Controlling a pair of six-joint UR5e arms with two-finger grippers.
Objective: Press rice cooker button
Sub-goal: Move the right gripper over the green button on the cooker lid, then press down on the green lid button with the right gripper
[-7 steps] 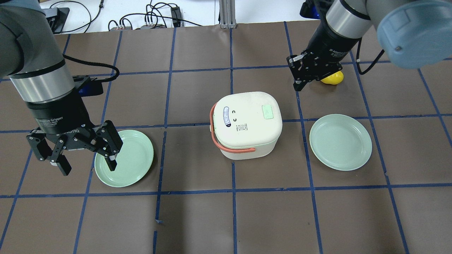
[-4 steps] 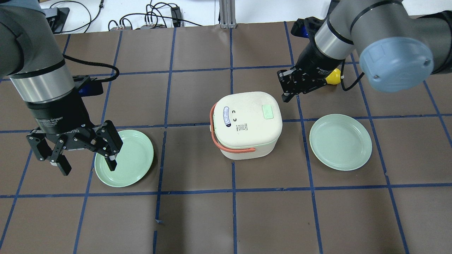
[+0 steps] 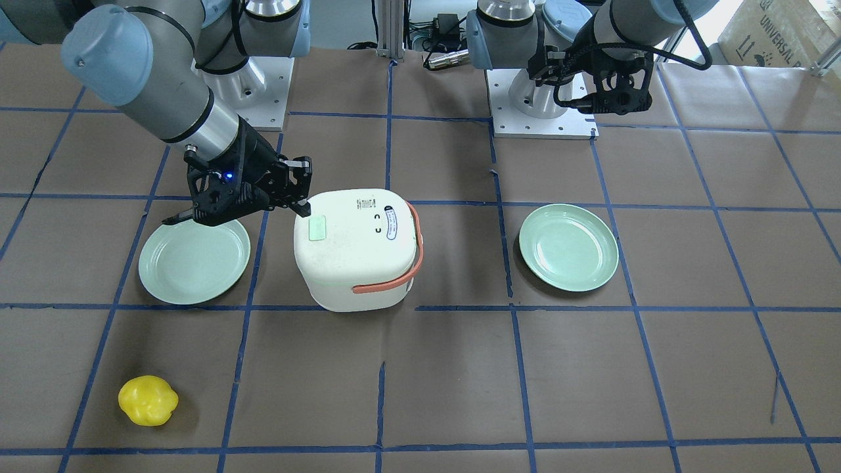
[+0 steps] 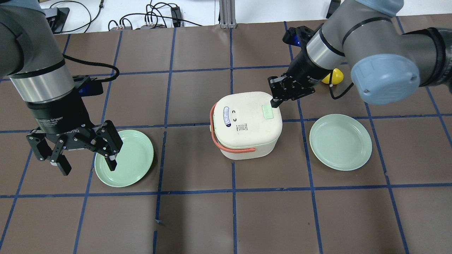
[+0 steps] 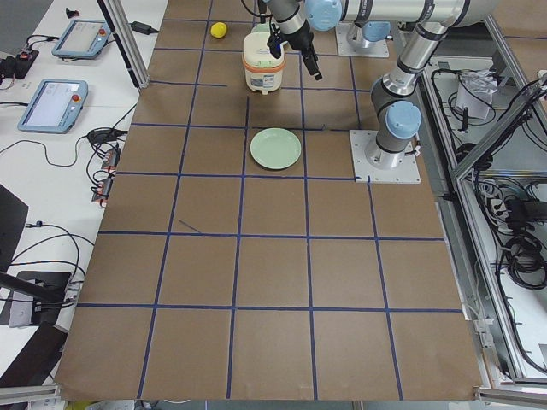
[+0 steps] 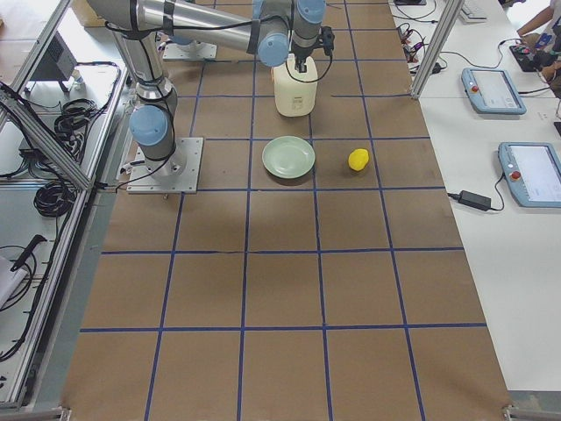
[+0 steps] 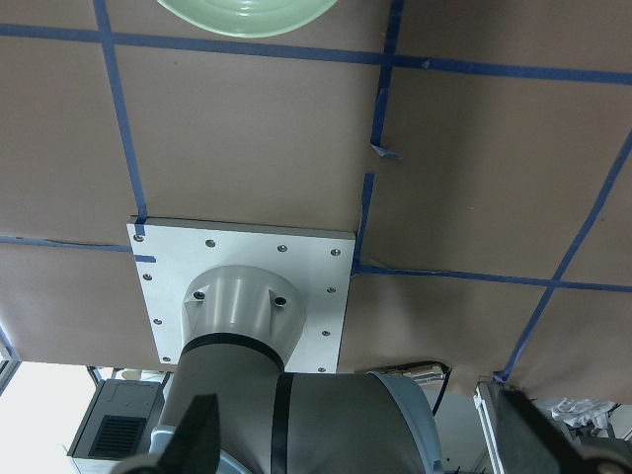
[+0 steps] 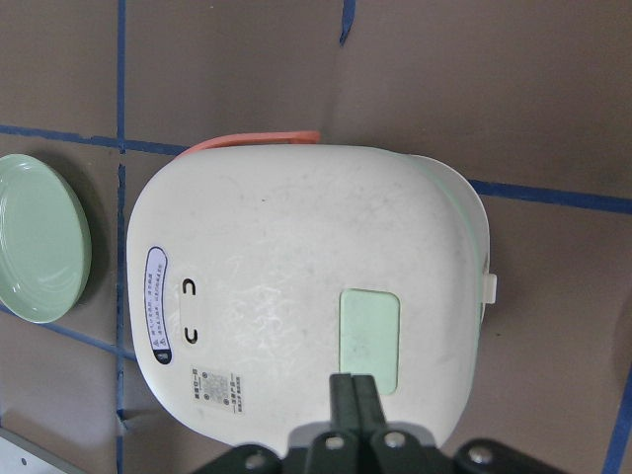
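While the rice cooker (image 4: 247,123) stands centred on the counter (image 4: 197,218), I find my right claw (image 4: 274,103), fingers together, at its lid's far edge; the green button (image 4: 268,112) lies right by the tip.

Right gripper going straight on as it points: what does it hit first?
Most likely the rice cooker lid, at or beside the green button; depth below the right gripper is unclear.
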